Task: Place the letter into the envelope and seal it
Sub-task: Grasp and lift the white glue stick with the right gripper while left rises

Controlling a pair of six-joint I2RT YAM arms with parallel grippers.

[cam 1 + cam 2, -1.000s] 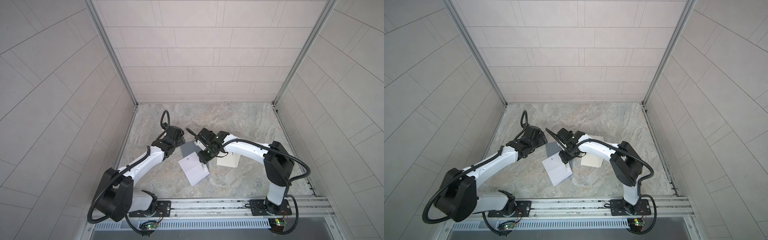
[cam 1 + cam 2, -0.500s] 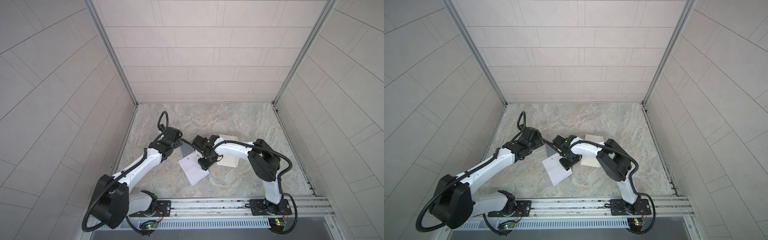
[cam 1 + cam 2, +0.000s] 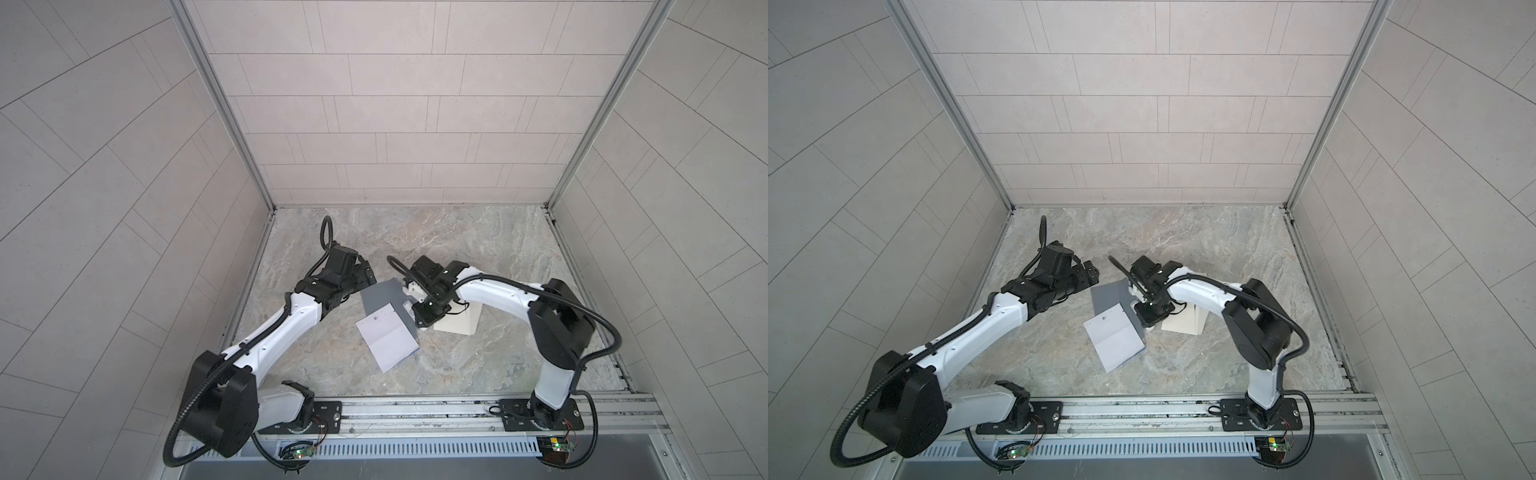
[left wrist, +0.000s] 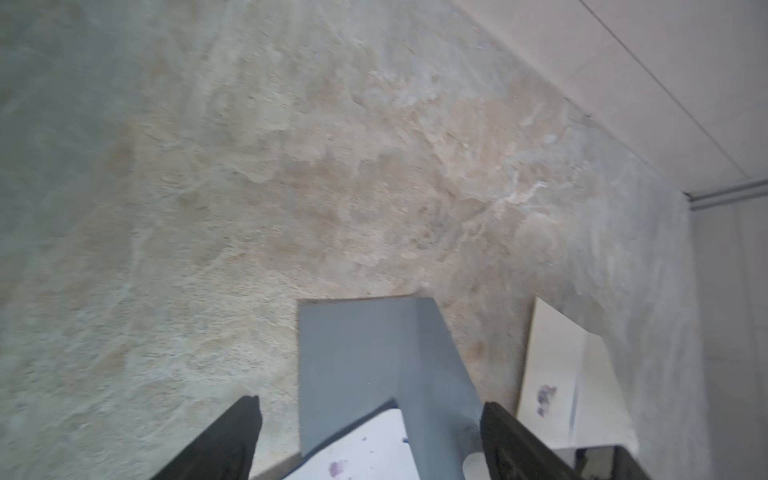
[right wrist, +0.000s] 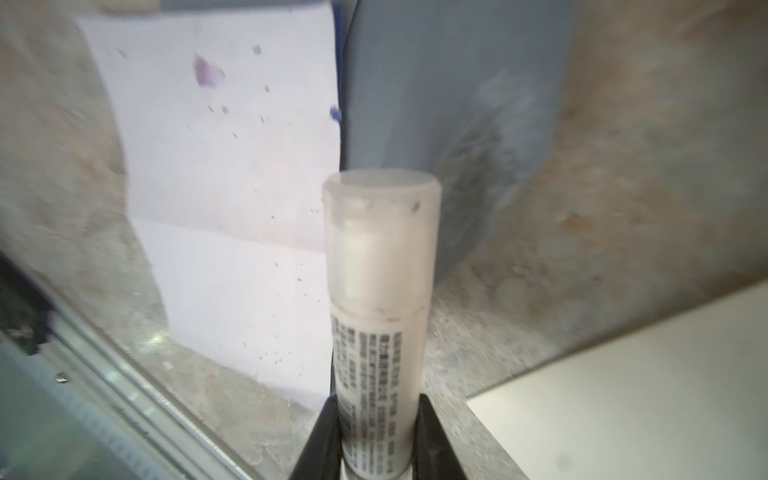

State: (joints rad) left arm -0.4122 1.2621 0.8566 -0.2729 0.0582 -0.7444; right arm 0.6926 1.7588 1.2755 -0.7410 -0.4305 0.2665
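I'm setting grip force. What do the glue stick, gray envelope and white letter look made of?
Glue stick: likely smooth plastic, with a cloudy see-through cap and printed label. Gray envelope: matte paper or thin card, sharply creased. Letter: thin matte white paper, one fold line.

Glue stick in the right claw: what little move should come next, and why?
Probably lift the glue stick toward the open left gripper to pull off its cap: the right gripper grips it capped, so it cannot spread glue on the grey envelope yet. The white letter lies mostly outside it.
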